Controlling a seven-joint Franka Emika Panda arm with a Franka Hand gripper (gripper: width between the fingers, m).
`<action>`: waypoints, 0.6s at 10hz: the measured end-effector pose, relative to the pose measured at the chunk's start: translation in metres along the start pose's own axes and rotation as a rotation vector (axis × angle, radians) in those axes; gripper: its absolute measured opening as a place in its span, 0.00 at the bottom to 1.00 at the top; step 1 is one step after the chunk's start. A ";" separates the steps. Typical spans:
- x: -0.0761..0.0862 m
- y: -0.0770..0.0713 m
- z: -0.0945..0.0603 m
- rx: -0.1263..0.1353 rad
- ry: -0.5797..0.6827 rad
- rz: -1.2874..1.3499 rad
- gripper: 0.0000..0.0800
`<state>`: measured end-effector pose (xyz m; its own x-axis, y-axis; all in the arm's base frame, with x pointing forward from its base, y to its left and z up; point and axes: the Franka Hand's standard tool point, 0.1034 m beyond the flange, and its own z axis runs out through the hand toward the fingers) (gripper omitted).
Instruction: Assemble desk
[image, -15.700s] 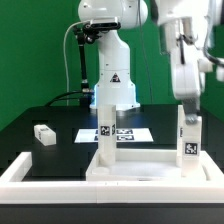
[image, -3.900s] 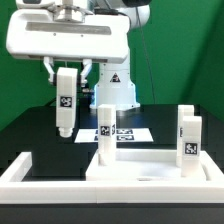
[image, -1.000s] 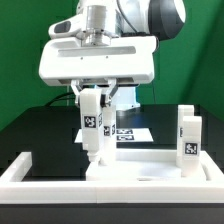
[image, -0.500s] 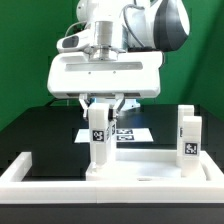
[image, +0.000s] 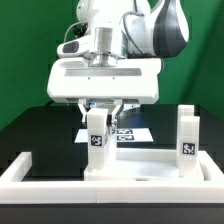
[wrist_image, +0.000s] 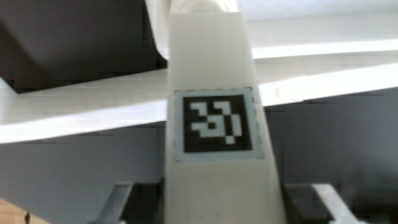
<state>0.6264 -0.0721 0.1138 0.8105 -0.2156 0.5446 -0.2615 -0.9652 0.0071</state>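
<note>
My gripper (image: 99, 110) is shut on a white leg block (image: 97, 142) with a black-and-white tag. It holds the block upright, with the lower end at the near corner of the white tabletop panel (image: 150, 166) on the exterior view's left. In the wrist view the leg (wrist_image: 217, 110) fills the middle between the two fingers (wrist_image: 125, 200), with the panel pale beneath it. Two more tagged legs (image: 189, 138) stand upright at the panel's corners on the exterior view's right. Another leg behind the held one is mostly hidden.
The low white U-shaped border wall (image: 20, 176) runs round the front and sides of the panel. The marker board (image: 132, 135) lies on the black table behind the panel. The robot base (image: 118, 92) stands at the back.
The gripper has carried the leg from the exterior view's left over to the panel's near left corner. In the last half second it has lowered it a little further.
</note>
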 end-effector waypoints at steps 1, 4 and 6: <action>-0.002 0.000 0.003 -0.010 0.017 -0.005 0.36; 0.001 0.002 0.004 -0.024 0.049 -0.009 0.36; 0.001 0.002 0.004 -0.024 0.049 -0.009 0.36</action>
<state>0.6288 -0.0748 0.1109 0.7862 -0.1993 0.5849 -0.2675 -0.9630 0.0314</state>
